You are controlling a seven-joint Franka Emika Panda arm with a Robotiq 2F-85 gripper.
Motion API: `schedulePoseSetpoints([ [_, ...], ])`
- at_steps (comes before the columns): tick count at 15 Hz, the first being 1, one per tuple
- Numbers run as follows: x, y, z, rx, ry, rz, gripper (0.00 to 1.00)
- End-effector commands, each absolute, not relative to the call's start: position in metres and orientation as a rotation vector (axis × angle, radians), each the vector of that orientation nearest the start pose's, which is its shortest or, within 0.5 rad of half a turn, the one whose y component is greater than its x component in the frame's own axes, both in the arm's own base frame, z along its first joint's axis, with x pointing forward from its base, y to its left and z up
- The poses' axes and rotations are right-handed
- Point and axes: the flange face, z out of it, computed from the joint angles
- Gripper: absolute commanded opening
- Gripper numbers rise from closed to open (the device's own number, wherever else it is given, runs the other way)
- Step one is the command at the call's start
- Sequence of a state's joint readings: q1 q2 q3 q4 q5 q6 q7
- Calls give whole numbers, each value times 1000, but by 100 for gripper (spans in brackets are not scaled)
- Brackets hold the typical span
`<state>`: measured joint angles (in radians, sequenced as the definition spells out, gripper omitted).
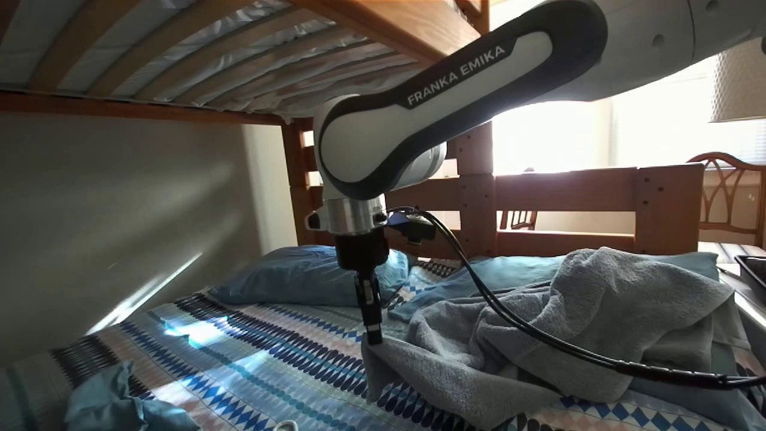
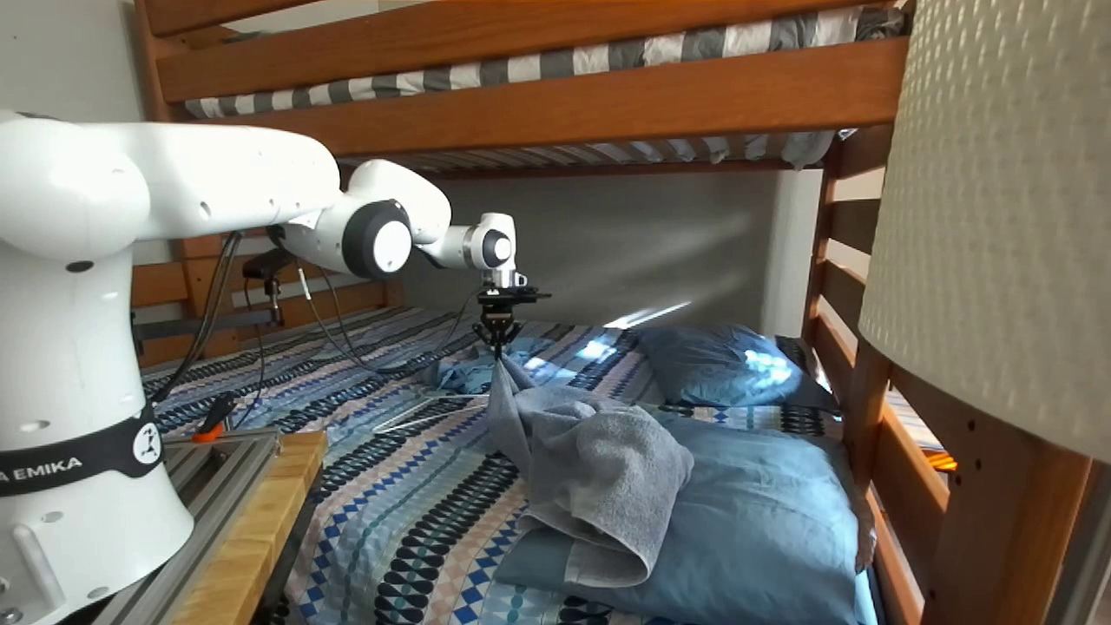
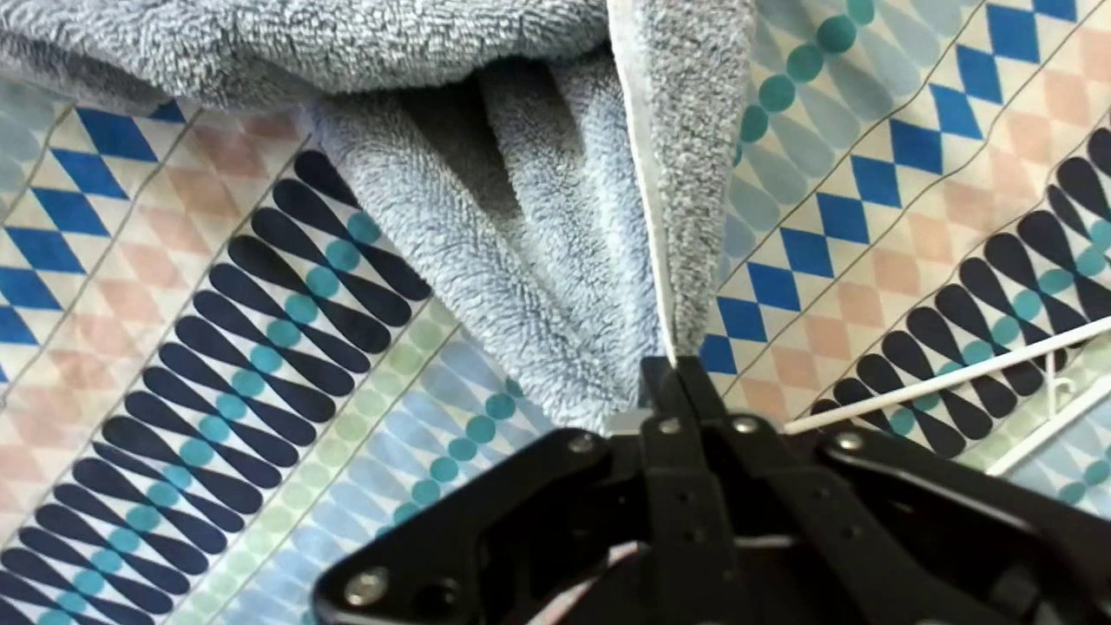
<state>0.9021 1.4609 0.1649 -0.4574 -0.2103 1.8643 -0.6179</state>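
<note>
A: Holding anything?
B: Yes. The gripper (image 3: 679,375) is pinching one corner of the gray towel (image 2: 608,460), jaws nearly meeting on it.
A: Where's the towel?
B: Bunched on the patterned bedspread (image 2: 434,529), its bulk draping over a blue pillow (image 2: 772,512). Held corner is standing up off the bedspread; a pale hem is running to the grip in the wrist view.
A: Why like that?
B: My read: a corner is offering little bulk, so narrow jaws are getting a decent bite. Single-point hold is making folds fan out from there. Pillow is probably propping the heap; the rest is likely lying slack.
A: Nearby stuff?
B: White thin-barred item (image 3: 955,375), likely a hanger, is lying on the bedspread near the gripper. Crumpled blue cloth (image 1: 125,401) is lying apart from the towel. Second pillow (image 1: 311,275) is resting by the wall (image 1: 149,197).
A: Surface, room?
B: Bedspread is carrying bands of diamonds, teardrops, dots. Upper bunk (image 2: 555,108) is overhanging it. Window (image 1: 556,137) is glaring behind the bed-end rails (image 1: 562,191); sun is patching bedspread and wall. Lampshade (image 2: 998,217) is filling the side of an exterior view. Arm (image 1: 383,137) is standing on a wood-edged mount (image 2: 260,516) alongside.
</note>
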Motion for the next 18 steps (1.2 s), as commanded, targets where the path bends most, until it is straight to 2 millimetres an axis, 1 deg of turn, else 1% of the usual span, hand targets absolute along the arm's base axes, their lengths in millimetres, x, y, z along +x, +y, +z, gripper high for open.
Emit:
schedulePoseSetpoints([
  [1,445,664,126,2064,2373,-13,1],
  [2,438,669,126,2029,2404,-7,1],
  [4,432,672,125,1989,2434,-15,1],
  [5,432,672,125,1972,2457,-17,1],
  [6,435,668,125,1988,2386,-38,2],
  [9,434,669,124,1965,2406,-41,2],
  [10,435,668,124,1968,2402,-39,1],
  [12,439,665,125,1961,2380,-38,1],
  [13,444,662,126,1962,2364,-40,27],
  [14,453,656,129,1981,2334,-37,28],
  [16,470,645,133,2021,2263,-24,41],
  [18,491,631,139,2086,2151,-9,55],
])
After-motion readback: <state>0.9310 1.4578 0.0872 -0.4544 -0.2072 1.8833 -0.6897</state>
